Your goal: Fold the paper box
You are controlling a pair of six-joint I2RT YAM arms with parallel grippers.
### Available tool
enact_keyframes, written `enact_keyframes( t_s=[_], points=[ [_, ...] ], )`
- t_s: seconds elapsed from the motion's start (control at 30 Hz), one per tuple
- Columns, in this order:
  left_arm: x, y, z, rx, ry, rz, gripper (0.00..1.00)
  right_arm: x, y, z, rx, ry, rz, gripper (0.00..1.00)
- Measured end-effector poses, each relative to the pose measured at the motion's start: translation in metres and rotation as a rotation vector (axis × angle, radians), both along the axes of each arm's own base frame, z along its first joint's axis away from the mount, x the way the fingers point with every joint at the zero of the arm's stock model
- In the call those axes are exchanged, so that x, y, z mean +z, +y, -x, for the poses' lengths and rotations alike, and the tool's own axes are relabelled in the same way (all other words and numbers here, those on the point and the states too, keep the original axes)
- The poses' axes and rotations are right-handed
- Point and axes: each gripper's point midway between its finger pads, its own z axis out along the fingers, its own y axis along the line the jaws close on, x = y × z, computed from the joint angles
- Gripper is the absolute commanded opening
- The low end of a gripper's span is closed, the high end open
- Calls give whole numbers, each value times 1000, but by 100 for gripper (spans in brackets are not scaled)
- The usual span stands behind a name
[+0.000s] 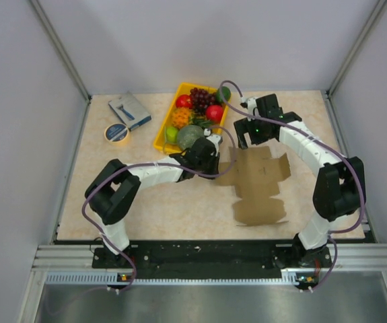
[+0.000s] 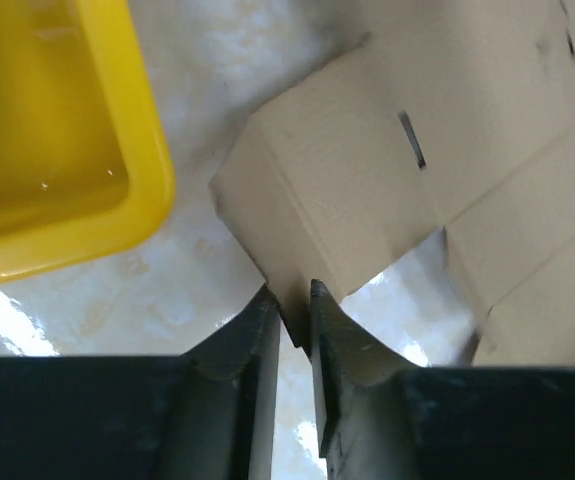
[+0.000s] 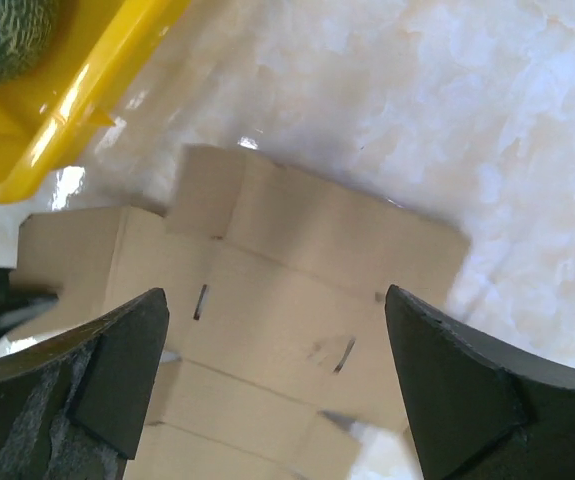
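The paper box [image 1: 257, 185] is a flat brown cardboard sheet with flaps and slots, lying on the table right of centre. My left gripper [image 1: 215, 149] is at its far left corner, shut on a flap of it; in the left wrist view the flap [image 2: 337, 200] is lifted and its edge sits pinched between the fingers [image 2: 267, 320]. My right gripper [image 1: 245, 132] is open and empty, well above the sheet's far edge; in the right wrist view the sheet [image 3: 267, 320] lies between the spread fingers [image 3: 127, 350].
A yellow tray [image 1: 161, 138] of fruit stands at the back, just left of both grippers; its rim shows in the wrist views [image 2: 157, 190] [image 3: 57, 130]. A blue-grey packet [image 1: 129, 111] and a tape roll [image 1: 117, 133] lie at the back left.
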Motion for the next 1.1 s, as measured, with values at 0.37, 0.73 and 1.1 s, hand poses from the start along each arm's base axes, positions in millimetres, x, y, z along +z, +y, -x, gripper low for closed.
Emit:
enact_keyframes(
  t_s=[0.37, 0.73, 1.1],
  points=[
    [18, 17, -9, -109, -194, -91, 0, -1, 0, 4, 269, -20, -31, 74],
    [20, 41, -3, -125, -315, -123, 0, -13, 21, 43, 414, 44, -182, 69],
    [44, 50, -7, -75, -461, -55, 0, -29, 29, 71, 402, 95, -265, 41]
  ],
)
